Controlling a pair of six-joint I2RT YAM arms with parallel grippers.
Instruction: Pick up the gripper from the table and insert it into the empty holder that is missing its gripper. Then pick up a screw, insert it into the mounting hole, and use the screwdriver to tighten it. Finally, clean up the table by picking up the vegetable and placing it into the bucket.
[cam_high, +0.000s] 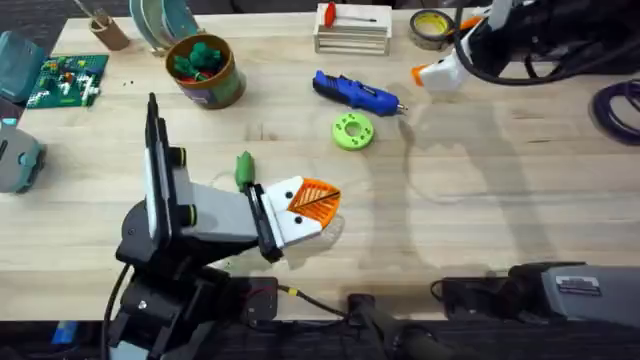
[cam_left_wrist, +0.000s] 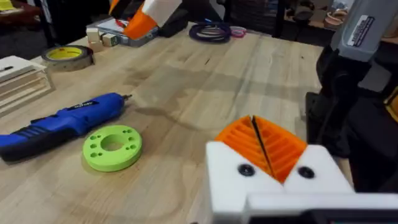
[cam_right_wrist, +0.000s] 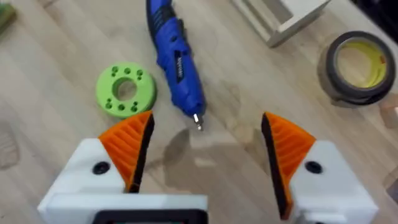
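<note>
overhead, pale wood table (cam_high: 500, 200) cluttered; left jaws (cam_high: 318, 203) closed, empty; right jaws (cam_right_wrist: 202, 155) wide, empty.

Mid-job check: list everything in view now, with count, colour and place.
screwdriver: 1, blue, far centre
disc: 1, lime-green, just nearer than the screwdriver
vegetable: 1, green, beside the left arm
bucket: 1, brown with green band, far left
green toys: several, inside bucket
crate: 1, pale, far edge
tape roll: 1, yellow, far right
left tool: white, orange pads, shut, centre
right tool: white, orange pads, open, by tape roll
</note>
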